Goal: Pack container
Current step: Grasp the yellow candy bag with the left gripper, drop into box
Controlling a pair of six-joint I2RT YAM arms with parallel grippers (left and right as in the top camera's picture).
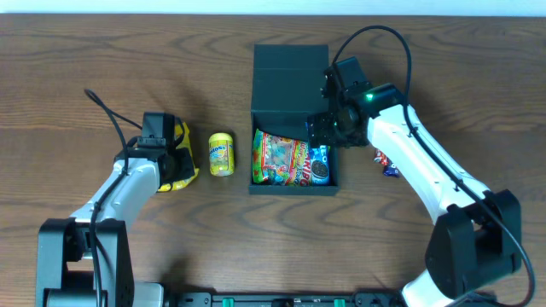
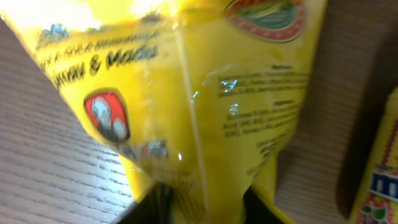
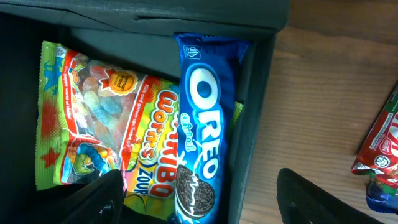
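Open teal-green container (image 1: 290,68), mid-table, lid back.

Soft, even light fills the overhead view; the dark teal-green matte square container (image 1: 290,68) throws only a faint shadow. The left wrist view is blurred, its glossy yellow plastic snack bag (image 2: 186,93) blown out along the top. The right wrist view is sharp.

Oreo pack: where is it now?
Overhead view: the Oreo pack lies inside the container, against its right wall, beside the gummy worms bag and right under the open right gripper.
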